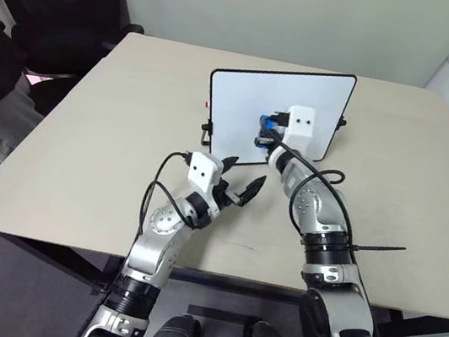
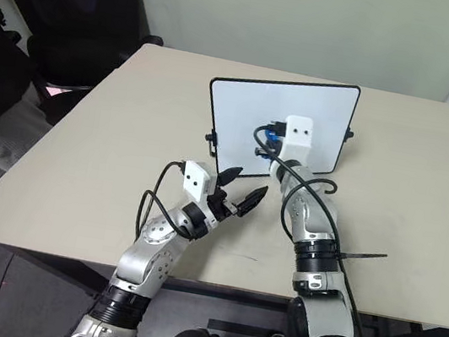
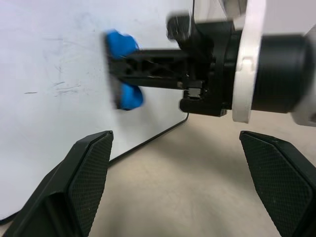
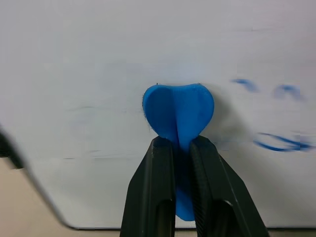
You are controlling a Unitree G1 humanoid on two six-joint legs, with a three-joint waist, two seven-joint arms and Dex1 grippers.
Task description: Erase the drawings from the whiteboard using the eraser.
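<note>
1. The right gripper (image 4: 181,148) has its two black fingers clamped hard on the small bright blue eraser (image 4: 178,112), squeezing it so the block bulges into a heart shape, its face against the white, black-framed whiteboard (image 1: 243,103).
2. The board stands upright on little black feet on the beige table (image 1: 81,154), near the middle, nothing bracing it.
3. Risk one: push too hard and the board could tip or slide back, since the left gripper (image 1: 236,193) hangs open-fingered just short of it, touching nothing.
4. Risk two: the pinch is narrow and the eraser is deformed, so a sideways drag might twist it out of the jaws.
5. Risk three: the blue marker drawings (image 4: 279,143) sit just beside the eraser, a few loose strokes; a stroke going the wrong way would miss them.
6. Faint smudging shows across the board, so a ghost of ink may linger.
</note>
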